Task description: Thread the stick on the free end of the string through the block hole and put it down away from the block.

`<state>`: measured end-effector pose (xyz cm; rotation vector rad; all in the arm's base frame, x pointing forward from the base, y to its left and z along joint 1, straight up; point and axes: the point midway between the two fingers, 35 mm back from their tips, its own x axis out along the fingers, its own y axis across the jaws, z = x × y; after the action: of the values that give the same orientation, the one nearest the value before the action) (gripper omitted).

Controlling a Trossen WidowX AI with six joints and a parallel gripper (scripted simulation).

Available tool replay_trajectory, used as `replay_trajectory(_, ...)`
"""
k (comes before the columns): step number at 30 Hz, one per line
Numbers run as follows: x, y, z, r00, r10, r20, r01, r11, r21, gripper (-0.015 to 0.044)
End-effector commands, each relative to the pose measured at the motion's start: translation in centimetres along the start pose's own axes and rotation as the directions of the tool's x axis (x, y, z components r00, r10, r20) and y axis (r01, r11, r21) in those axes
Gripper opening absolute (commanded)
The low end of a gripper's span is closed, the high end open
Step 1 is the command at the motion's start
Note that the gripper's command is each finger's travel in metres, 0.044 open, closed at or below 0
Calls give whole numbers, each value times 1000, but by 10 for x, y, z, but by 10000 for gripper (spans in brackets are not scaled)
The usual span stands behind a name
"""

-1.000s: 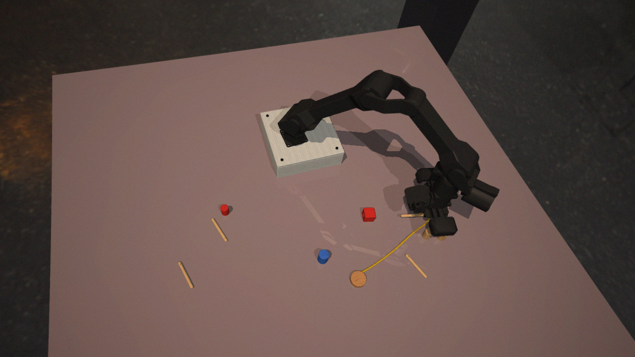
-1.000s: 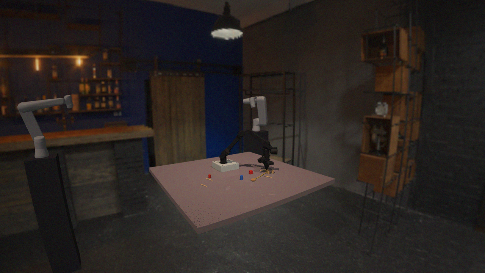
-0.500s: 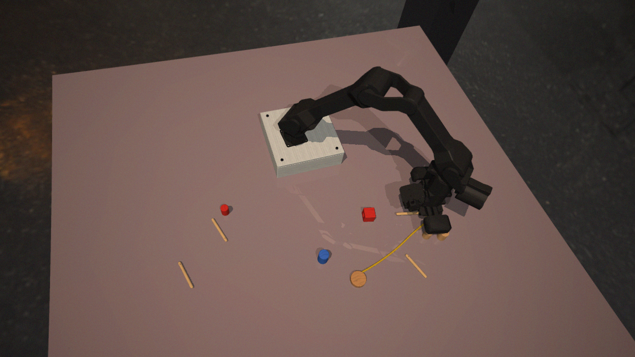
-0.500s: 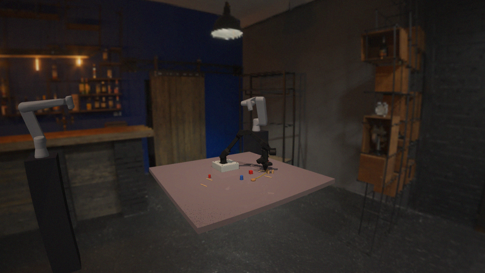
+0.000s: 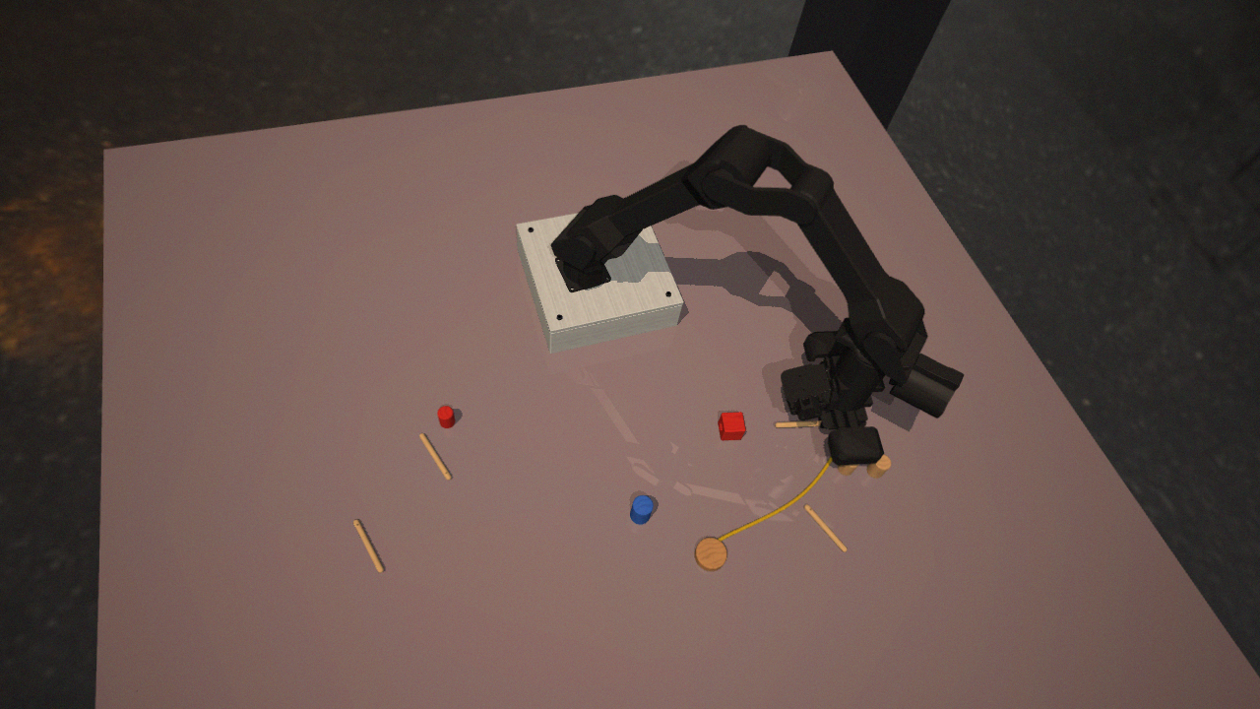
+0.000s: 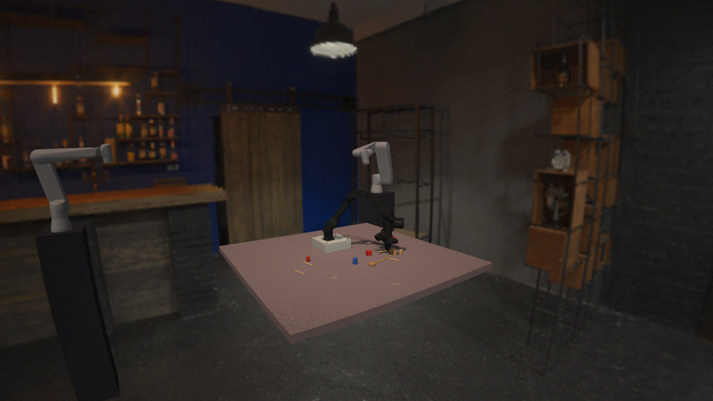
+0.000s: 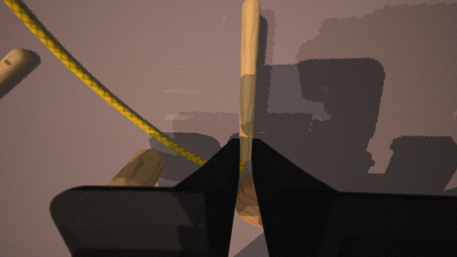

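Observation:
My gripper [image 5: 826, 425] [image 6: 388, 249] [image 7: 245, 145] is shut on the rear end of the thin wooden stick [image 5: 792, 424] [image 7: 250, 46], low over the table. The stick's free end points towards the red block [image 5: 731, 425] [image 6: 368, 253], with a gap between. The yellow string [image 5: 775, 514] [image 7: 86, 76] meets the stick's rear end at the fingers. It runs in a slack curve to the round wooden button [image 5: 711, 553] [image 6: 371, 264] and is not through the block. The block stands on the table; I cannot make out its hole clearly.
Wooden cylinders [image 5: 878, 467] [image 7: 137, 169] stand close by the gripper, partly hidden. Loose sticks [image 5: 825, 528] [image 5: 435, 455] [image 5: 368, 546], a blue cylinder [image 5: 641, 509] and a red cylinder [image 5: 446, 417] are on the table. The arm's pale base [image 5: 607, 303] is at the back.

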<state>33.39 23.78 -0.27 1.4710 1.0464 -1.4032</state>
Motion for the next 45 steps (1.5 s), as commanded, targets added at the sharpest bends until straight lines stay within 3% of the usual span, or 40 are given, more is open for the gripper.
replay_trajectory(1, -2, 1, 6, 1000, 0, -4, 0, 1000, 0, 0)
replay_trajectory(45, -2, -1, 56, 1000, 0, -6, 0, 1000, 1, 0)
